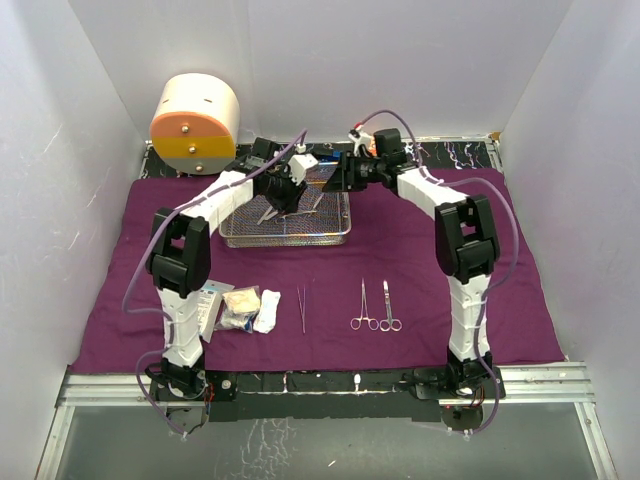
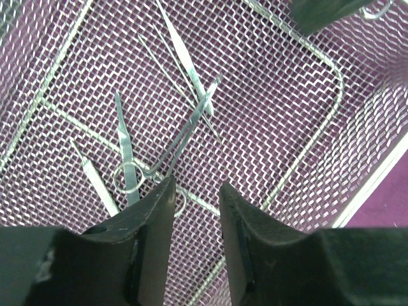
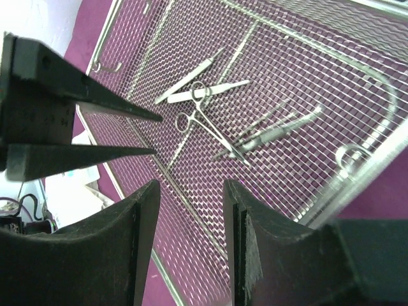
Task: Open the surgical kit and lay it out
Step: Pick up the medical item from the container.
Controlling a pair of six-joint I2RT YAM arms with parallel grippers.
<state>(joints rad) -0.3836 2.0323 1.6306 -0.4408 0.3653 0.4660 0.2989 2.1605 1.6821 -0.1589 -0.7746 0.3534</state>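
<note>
Overhead, wire-mesh tray [image 1: 322,228] partly under left arm [image 1: 225,195].

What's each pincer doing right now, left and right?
Left pincer: open, holding nothing, over the mesh tray.
Right pincer: open, holding nothing.

1. Left gripper [image 2: 196,188] at 6 o'clock: jaws parted, empty.
2. Forceps [image 2: 173,141] lie in the tray [image 2: 287,95], rings just beside the jaws.
3. Scalpel [image 2: 124,137] at 9 o'clock; tweezers [image 2: 185,57] at 12.
</note>
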